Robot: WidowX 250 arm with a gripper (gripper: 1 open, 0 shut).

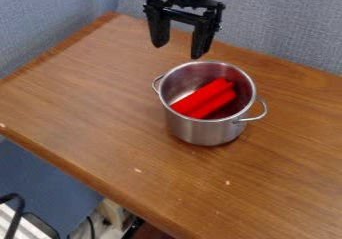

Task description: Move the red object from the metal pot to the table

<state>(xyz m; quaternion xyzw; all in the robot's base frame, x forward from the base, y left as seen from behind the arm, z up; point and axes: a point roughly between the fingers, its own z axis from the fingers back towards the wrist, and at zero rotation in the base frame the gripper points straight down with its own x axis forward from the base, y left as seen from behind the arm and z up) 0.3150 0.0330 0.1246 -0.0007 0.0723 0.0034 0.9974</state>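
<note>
One red object (206, 99) is seen lying inside one metal pot (209, 105) on the surface (80, 93); one tool (181, 43), fingers spread, is held above, behind the pot.

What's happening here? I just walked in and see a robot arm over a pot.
The arm's end effector hangs open above the table, just behind the metal pot, holding nothing. The red object lies inside the pot, leaning against its wall, untouched. The job of moving it out onto the table has not started yet.
</note>
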